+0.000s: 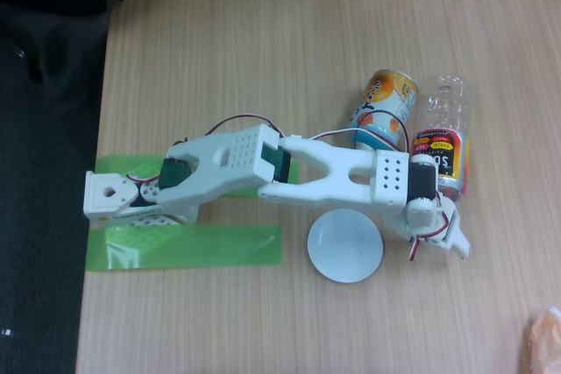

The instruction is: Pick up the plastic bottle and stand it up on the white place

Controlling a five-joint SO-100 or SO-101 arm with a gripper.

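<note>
Fixed view: hand [443, 236] (grip unreadable) just beside plastic bottle [441, 142]; white place [344, 247] adjacent; bare table [289, 32] beyond.

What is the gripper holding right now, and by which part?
Cannot tell. The white gripper sits by the label end of the clear plastic bottle, which lies on the wooden table, but its fingertips are hidden from this fixed view.

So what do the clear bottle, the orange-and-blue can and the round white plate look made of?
Clear bottle with the red-and-yellow label: thin transparent plastic, since the table shows through. Orange-and-blue can: opaque, glossy, probably printed metal. Round white plate: smooth, matte; plastic or ceramic, unclear.
</note>
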